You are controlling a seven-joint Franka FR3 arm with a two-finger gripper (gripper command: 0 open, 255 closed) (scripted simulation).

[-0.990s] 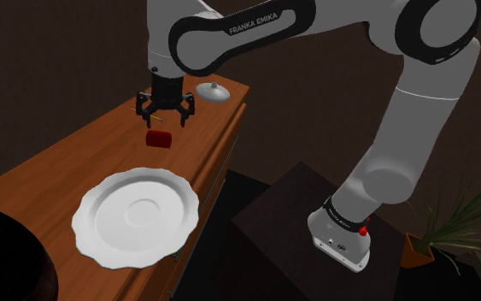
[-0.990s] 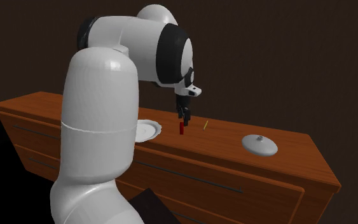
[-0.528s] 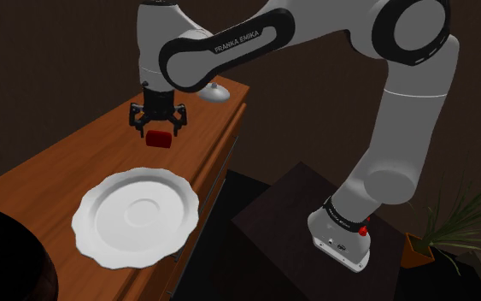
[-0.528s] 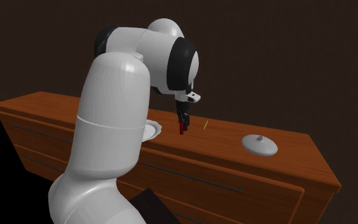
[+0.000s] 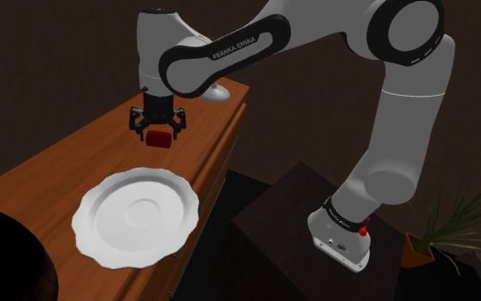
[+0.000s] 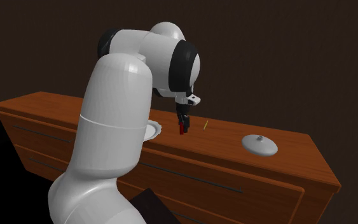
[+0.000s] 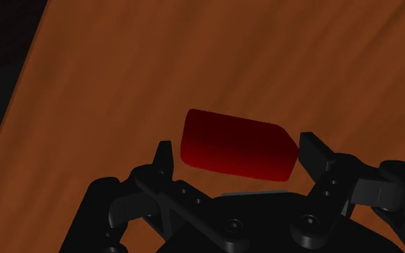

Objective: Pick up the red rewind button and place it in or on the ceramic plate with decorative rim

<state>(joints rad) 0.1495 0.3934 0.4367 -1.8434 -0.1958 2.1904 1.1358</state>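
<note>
On the dresser (image 5: 59,167) top in the shoulder view, the gripper (image 5: 154,130) has come down over the last second and now hangs right over the red button (image 5: 157,138). The button lies toward the far end, nearer the drawer-side edge. The white scalloped plate (image 5: 136,214) waits well apart, further along that same edge toward the near end. A white lid (image 5: 214,92) sits by the far corner, untouched.

Over to the second exterior view: the hand has sunk lower than it was, its black tip at the level of the red piece. A thin yellow stick (image 6: 205,125) lies just beside them.

Now the wrist view, and here's the payoff: the fingers (image 7: 163,157) stand apart, one on each side of the button, seemingly not pressing it yet. It stands on its edge on the wood. So the descent looks about finished; closing is the likely next call, then the lift and the carry to the plate.
</note>
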